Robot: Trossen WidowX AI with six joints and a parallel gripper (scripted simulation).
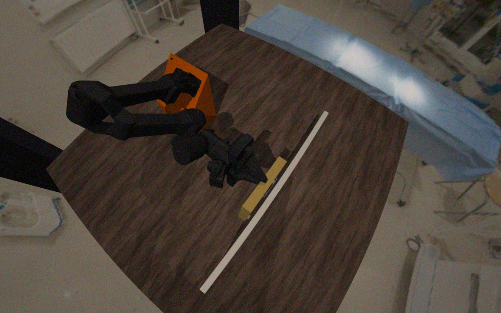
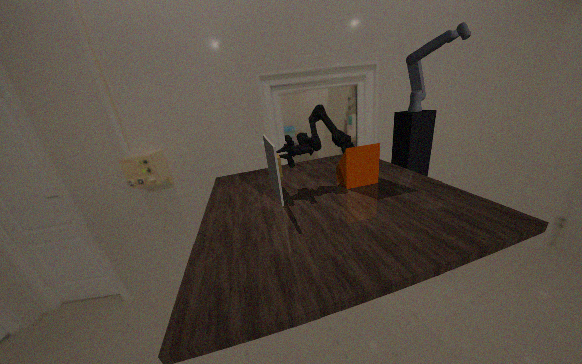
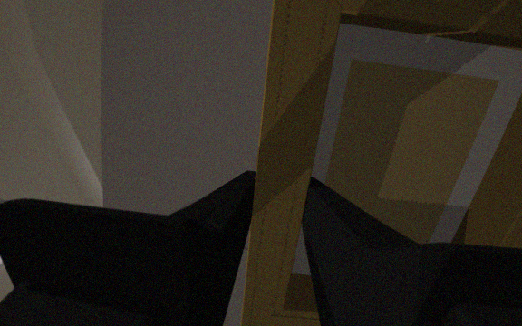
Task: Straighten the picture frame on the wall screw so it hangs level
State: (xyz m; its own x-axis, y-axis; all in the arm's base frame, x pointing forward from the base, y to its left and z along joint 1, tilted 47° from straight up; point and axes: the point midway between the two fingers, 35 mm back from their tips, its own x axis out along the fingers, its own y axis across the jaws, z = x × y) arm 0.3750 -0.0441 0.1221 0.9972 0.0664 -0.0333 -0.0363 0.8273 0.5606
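Note:
The picture frame (image 1: 259, 190) (image 3: 284, 118) is yellow wood with a pale mat and hangs against the thin white wall panel (image 1: 244, 237) (image 2: 273, 172) that stands upright on the table. In the wrist view it fills the right half and looks tilted. My gripper (image 1: 263, 178) (image 2: 279, 150) (image 3: 278, 184) is shut on the top bar of the frame, one black finger on each face of the bar. The screw and the notched strip are hidden behind the frame.
An orange block (image 1: 195, 97) (image 2: 359, 165) stands at the arm's base on the dark wooden table (image 1: 166, 218) (image 2: 329, 244). A black pedestal (image 2: 413, 140) with a grey arm stands beyond the table. A blue-covered bed (image 1: 400, 89) lies past the far edge.

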